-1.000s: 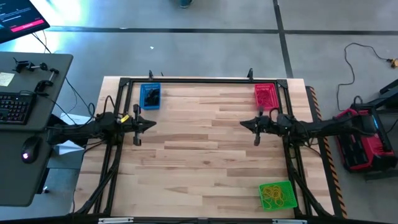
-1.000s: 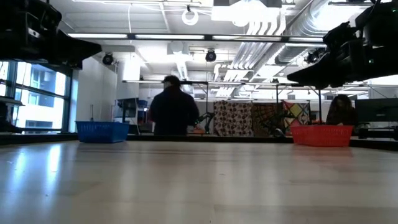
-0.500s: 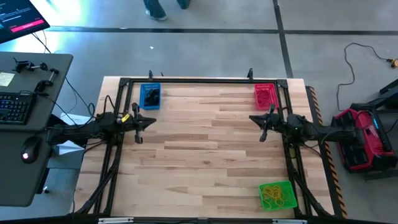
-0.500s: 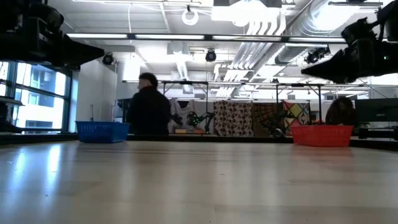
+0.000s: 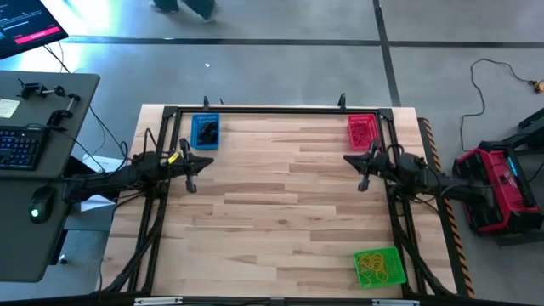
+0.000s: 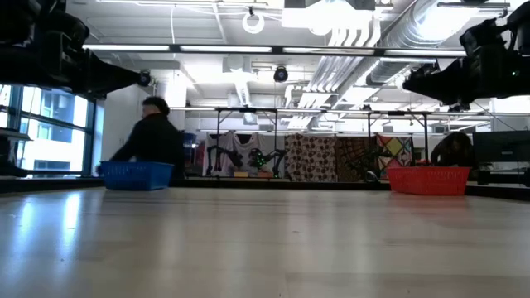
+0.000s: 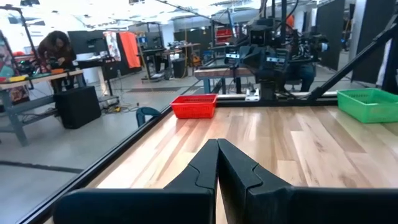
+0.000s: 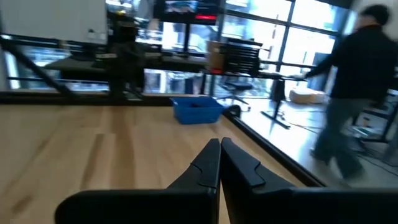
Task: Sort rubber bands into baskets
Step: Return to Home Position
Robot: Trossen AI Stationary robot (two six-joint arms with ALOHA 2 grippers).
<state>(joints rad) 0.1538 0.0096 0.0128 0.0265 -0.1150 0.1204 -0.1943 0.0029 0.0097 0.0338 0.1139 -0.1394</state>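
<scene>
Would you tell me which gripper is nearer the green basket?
Right. The right gripper hangs on the same side as the green basket; the left gripper hangs opposite, near the blue basket.

On my feed both arms are dark, near-black throughout. The left arm (image 5: 127, 174) reads as a slim jointed boom with a small yellow tag (image 5: 173, 158) close to its wrist. The right arm (image 5: 425, 177) matches it in colour and build, with a thin black cable (image 5: 393, 151) curling off its wrist section. The left gripper (image 7: 217, 149) has two matte black fingers (image 7: 199, 174), broad at the base, tapering to a point, each with a stepped notch on its inner edge. The right gripper (image 8: 220, 149) shows me the same finger profile.
</scene>
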